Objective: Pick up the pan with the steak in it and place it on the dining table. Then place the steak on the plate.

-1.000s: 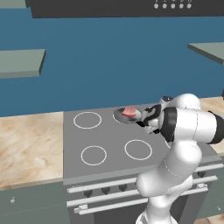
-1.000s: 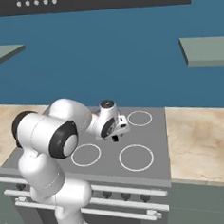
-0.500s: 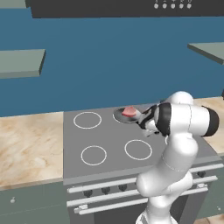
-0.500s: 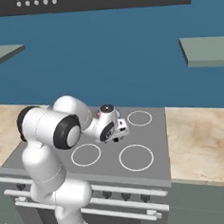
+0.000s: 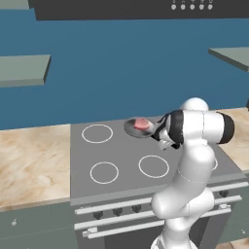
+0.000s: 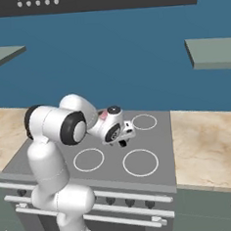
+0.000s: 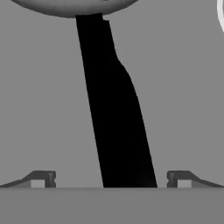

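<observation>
Black pan (image 7: 70, 6) handle lies between the hand's (image 7: 111, 179) spread fingertips.

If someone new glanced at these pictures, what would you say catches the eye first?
Probably the pinkish-red steak in the grey pan at the back of the grey stove top, bright against the blue wall. Next, the white arm bent over it, with the open gripper straddling the pan's black handle and pressing against it.
</observation>
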{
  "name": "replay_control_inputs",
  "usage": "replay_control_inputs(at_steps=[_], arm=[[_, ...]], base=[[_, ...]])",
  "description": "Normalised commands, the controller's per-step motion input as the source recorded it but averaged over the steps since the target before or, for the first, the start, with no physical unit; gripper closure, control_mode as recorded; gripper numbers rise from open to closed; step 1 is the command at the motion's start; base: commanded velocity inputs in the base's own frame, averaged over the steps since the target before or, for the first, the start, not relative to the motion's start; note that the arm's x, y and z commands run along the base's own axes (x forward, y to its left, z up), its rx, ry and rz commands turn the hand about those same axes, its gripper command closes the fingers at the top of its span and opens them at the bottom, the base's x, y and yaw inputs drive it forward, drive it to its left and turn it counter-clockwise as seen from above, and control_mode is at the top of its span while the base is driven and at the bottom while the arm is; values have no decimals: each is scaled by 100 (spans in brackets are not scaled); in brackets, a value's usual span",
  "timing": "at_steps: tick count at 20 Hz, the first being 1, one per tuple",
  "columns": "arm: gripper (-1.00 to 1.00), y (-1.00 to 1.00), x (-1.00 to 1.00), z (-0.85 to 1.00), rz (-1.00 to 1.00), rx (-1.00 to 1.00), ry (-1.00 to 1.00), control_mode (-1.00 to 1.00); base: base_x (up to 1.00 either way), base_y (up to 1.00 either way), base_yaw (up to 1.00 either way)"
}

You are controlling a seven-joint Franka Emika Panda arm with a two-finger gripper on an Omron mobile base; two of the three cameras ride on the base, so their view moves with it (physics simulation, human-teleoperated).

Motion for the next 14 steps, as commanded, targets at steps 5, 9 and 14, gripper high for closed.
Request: replay_control_inputs(at_steps=[5, 9, 14], arm=[[100, -20, 21, -12, 0, 0, 0, -100], [100, 0, 0, 0, 0, 0, 0, -100], [100, 1, 0, 22, -4, 1, 0, -100]], base=[[0, 0, 0], [0, 0, 0], [0, 0, 0]])
